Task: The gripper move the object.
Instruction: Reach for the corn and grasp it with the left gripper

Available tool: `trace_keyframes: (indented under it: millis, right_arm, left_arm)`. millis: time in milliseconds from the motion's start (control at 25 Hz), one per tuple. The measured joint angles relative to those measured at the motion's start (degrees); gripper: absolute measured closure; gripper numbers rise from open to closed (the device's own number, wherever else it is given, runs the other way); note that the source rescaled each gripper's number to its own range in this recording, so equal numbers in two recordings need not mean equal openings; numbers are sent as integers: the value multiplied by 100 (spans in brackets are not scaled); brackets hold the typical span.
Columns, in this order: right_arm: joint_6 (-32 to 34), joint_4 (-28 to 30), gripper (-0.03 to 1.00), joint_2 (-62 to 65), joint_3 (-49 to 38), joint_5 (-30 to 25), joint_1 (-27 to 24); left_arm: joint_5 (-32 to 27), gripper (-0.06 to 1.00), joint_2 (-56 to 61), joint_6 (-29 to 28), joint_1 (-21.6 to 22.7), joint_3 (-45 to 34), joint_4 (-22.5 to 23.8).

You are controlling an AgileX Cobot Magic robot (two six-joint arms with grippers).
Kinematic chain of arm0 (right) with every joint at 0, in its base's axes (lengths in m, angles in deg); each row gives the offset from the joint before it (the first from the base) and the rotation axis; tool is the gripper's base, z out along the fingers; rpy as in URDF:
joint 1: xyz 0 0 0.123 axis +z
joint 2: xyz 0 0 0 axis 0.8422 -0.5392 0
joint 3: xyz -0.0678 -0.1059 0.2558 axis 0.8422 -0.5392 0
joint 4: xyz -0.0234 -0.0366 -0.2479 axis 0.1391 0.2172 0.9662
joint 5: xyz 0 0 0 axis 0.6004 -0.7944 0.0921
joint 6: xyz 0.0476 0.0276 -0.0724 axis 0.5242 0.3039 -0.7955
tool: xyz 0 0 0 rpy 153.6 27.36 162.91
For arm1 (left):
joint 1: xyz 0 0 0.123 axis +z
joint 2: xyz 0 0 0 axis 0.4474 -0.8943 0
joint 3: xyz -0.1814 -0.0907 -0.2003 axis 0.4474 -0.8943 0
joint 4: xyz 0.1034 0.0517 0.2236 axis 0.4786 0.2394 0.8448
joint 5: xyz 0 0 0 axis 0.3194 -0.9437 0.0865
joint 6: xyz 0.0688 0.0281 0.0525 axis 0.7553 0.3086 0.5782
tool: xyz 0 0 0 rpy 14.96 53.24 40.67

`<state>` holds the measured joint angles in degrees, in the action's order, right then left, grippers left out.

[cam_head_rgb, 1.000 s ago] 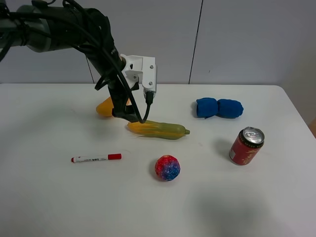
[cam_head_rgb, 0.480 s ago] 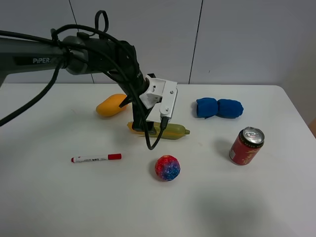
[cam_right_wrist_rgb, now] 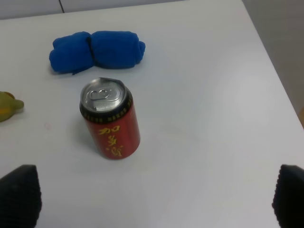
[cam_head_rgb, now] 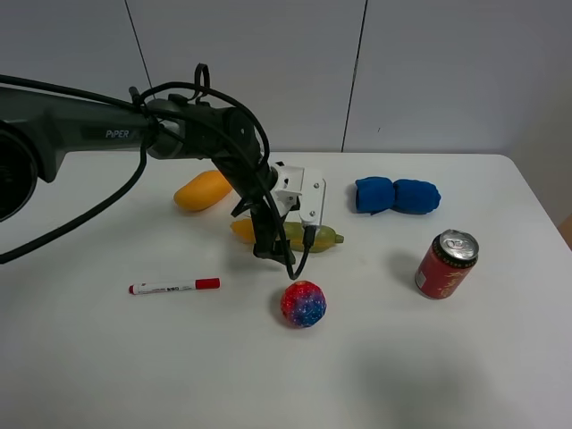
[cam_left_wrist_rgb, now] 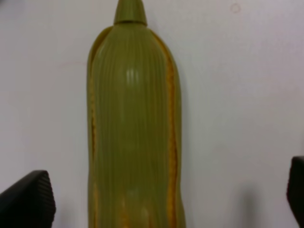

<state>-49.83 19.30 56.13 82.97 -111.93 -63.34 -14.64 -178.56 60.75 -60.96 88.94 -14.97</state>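
Note:
The toy corn cob [cam_head_rgb: 319, 238] lies on the white table [cam_head_rgb: 107, 357], yellow end to the left and green husk to the right. My left gripper [cam_head_rgb: 272, 241] is low over its middle, with a white block on its right side. In the left wrist view the corn [cam_left_wrist_rgb: 133, 133] runs lengthwise between the two black fingertips [cam_left_wrist_rgb: 26, 199], and the left gripper [cam_left_wrist_rgb: 161, 202] is open around it, the pads clear of its sides. My right gripper [cam_right_wrist_rgb: 154, 197] is open and empty, out of the high view. The husk tip [cam_right_wrist_rgb: 7, 105] shows at the edge of the right wrist view.
An orange-yellow mango [cam_head_rgb: 203, 190] lies behind the corn on the left. A red-capped marker [cam_head_rgb: 174, 287] and a red-blue ball [cam_head_rgb: 303, 304] lie in front of it. A blue cloth [cam_head_rgb: 397, 196] and a red can [cam_head_rgb: 446, 264] stand to the right, also in the right wrist view [cam_right_wrist_rgb: 109, 123].
My left arm has swung right from the corn's yellow end to its middle and dropped low over it. The corn and the other things have not moved.

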Motion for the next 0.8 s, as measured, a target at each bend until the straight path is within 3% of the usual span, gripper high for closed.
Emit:
trace_keyframes:
  millis: [400, 600, 800]
  right_arm:
    - [0, 0, -3, 0, 0, 0, 0]
    - [0, 0, -3, 0, 0, 0, 0]
    - [0, 0, -3, 0, 0, 0, 0]
  left_arm:
    - [-48, -6, -362, 167, 308, 281, -45]
    - [-317, -6, -607, 167, 390, 661, -538]
    - [-597, -6, -712, 182, 396, 689, -569]
